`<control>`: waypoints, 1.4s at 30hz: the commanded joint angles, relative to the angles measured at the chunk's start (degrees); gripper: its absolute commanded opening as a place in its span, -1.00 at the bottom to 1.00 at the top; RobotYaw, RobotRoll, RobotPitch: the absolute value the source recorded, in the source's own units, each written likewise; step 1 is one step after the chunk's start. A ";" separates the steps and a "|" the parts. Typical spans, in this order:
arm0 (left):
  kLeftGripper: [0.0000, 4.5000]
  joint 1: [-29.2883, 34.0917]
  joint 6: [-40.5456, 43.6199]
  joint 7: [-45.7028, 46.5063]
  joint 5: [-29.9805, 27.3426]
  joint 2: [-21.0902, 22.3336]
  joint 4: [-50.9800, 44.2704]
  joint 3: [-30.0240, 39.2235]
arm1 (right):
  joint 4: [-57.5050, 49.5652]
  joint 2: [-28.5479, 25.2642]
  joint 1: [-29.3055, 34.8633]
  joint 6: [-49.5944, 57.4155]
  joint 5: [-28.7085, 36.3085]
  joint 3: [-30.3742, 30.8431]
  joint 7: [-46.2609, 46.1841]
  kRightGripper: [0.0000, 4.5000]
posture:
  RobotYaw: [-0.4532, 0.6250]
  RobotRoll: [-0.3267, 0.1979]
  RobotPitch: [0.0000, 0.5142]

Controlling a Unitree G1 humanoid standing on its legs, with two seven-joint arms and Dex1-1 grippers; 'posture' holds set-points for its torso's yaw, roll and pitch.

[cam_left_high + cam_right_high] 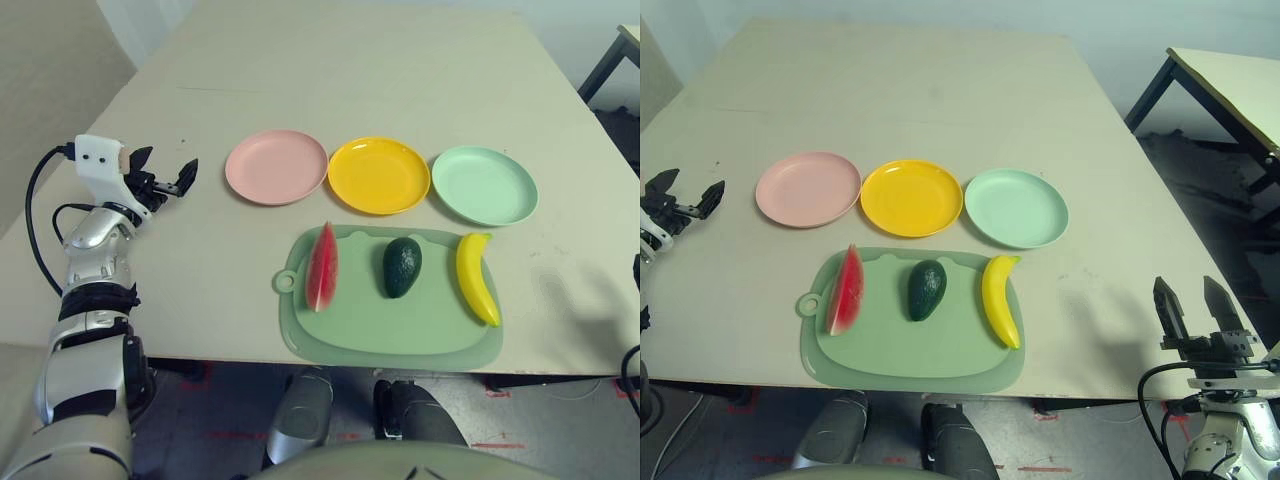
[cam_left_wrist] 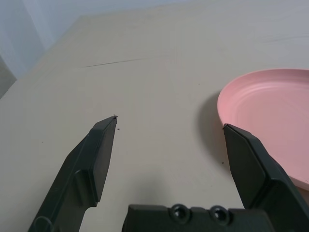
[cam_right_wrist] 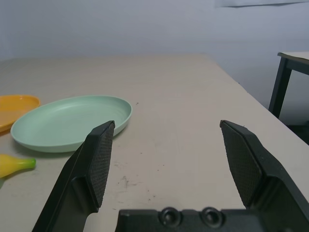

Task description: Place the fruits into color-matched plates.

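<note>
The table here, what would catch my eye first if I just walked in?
Three round plastic plates in a row: pink, yellow and mint green. Just in front, a pale green cutting board carries a red watermelon wedge, a dark green avocado and a curved yellow banana, none sorted yet. Open black fingers wait at either side.

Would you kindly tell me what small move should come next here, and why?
Probably bring the left end effector toward the watermelon wedge. All three fruits lie on the cutting board, the pink plate is bare, and that open end effector hovers beside it, nearest the wedge.
</note>
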 commanded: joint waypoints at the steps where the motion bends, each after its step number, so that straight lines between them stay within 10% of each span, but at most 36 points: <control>1: 1.00 0.04 -0.13 0.23 0.60 -0.53 -0.78 -0.50 | 0.30 0.18 0.41 -0.47 -0.75 0.01 0.01 0.93 | 0.42 0.25 -0.56; 17: 1.00 -0.03 0.81 -2.87 -1.50 -0.08 -1.51 0.44 | -4.41 0.81 5.41 -0.09 0.04 -1.32 -0.70 0.93 | 0.30 0.25 -0.49; 26: 1.00 2.33 13.58 -39.30 -15.85 0.82 -13.92 -0.99 | -15.99 -0.13 15.63 4.09 0.39 -1.21 -1.55 0.93 | 0.20 0.25 -0.38; 35: 1.00 1.10 20.13 -56.83 -18.35 7.37 -23.25 -10.63 | -46.56 -9.77 29.24 17.34 -3.21 -2.70 -8.36 0.93 | 0.12 0.25 -0.41; 42: 1.00 2.55 20.33 -56.83 -20.69 7.61 -28.51 -16.48 | -54.90 -28.26 17.76 30.22 -15.11 2.69 -14.69 0.93 | 0.07 0.25 -0.38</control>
